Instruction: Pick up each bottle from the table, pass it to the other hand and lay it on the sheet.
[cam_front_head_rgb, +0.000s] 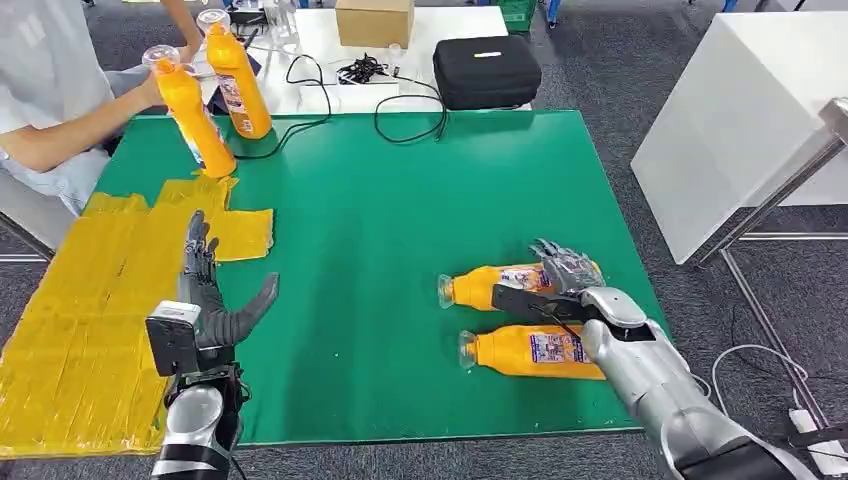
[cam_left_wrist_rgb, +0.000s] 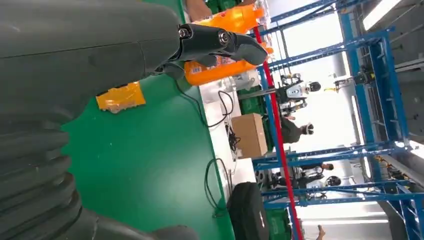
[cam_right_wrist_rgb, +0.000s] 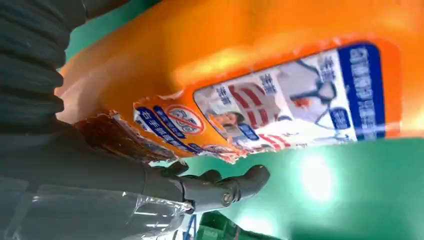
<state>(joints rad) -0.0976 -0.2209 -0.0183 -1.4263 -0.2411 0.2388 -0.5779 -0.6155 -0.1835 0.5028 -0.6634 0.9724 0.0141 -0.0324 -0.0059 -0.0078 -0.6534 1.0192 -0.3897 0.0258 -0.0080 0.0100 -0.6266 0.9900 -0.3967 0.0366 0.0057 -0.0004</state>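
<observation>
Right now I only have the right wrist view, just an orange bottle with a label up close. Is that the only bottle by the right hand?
Observer: No. Two lie side by side on the green table. The right hand has its fingers over the farther bottle; the nearer bottle lies beside its wrist.
Operator: Where's the left hand?
Observer: The left hand is open with fingers spread, at the edge of the yellow sheet.
Operator: Anyone close by?
Observer: A person at the far left corner sits behind an upright bottle; a second upright bottle stands beside it.
</observation>
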